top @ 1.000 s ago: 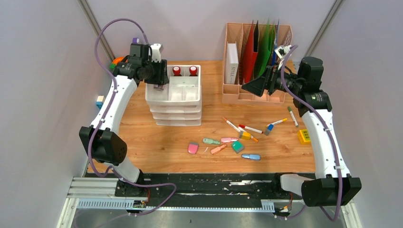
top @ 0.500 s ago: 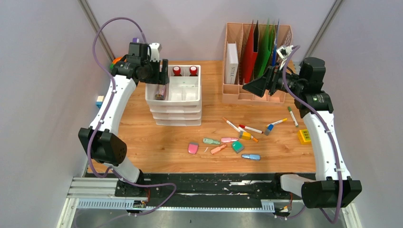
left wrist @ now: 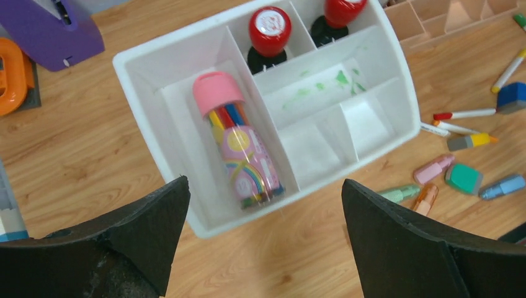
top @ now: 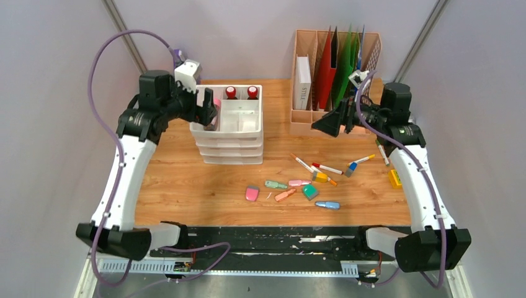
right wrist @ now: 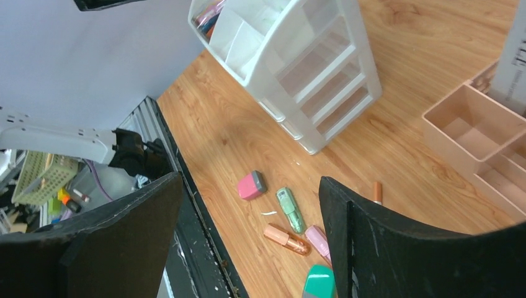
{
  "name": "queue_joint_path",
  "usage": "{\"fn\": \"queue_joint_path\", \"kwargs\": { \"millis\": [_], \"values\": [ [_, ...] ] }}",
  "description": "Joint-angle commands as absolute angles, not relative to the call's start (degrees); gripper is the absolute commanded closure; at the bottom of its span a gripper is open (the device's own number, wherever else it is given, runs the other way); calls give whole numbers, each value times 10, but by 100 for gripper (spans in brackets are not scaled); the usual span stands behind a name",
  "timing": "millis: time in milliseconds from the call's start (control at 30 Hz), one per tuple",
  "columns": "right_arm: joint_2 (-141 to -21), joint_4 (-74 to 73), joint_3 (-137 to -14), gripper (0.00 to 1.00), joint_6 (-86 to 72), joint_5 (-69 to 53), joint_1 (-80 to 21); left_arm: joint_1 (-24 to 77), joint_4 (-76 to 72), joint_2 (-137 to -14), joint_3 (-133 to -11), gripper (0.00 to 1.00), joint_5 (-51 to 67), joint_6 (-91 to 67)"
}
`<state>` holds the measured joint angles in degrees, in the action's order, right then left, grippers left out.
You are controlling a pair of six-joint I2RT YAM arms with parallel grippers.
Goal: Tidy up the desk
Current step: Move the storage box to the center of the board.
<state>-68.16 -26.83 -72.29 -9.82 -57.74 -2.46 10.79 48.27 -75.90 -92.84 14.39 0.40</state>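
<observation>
Wood-grain planks of the desk [top: 186, 180] spread flat between smooth grey walls. At 11 o'clock on it, a white moulded-plastic drawer unit [top: 228, 141] cradled a clear cylindrical tube [left wrist: 239, 155] with a pink cap. Matte black left fingers [left wrist: 142, 236] gaped empty above it; the right fingers [right wrist: 124, 236] stood apart, empty.

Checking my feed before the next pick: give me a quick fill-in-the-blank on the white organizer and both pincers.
The tube lying in the white organizer has a ____ cap.
In the organizer's small compartments stand ____ red-capped bottles.
The left pincer above the tube is ____ and empty.
The right pincer holds ____.
Missing words: pink; two; open; nothing.
</observation>
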Motion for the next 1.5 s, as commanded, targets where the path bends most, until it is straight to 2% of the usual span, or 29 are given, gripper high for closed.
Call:
{"fn": "queue_joint_path", "kwargs": {
  "millis": [0,267,500,733,1000,1467],
  "values": [
    [-695,-279,-712,19,-5,-557,-86,106,440,-680,-851,0,186,75],
    [-764,-294,-726,19,116,-390,-258,105,397,-678,-846,0,13,70],
    [-833,-294,-761,21,118,-358,-302,105,334,-777,-906,0,-58,47],
    [-857,-304,-763,24,135,-369,-325,105,315,-894,-990,0,-14,83],
    [-932,-308,-785,31,157,-374,-378,98,268,-947,-1031,0,29,58],
    [-1026,-284,-858,35,137,-336,-393,86,294,-1051,-1105,1,4,28]
  ]
}}
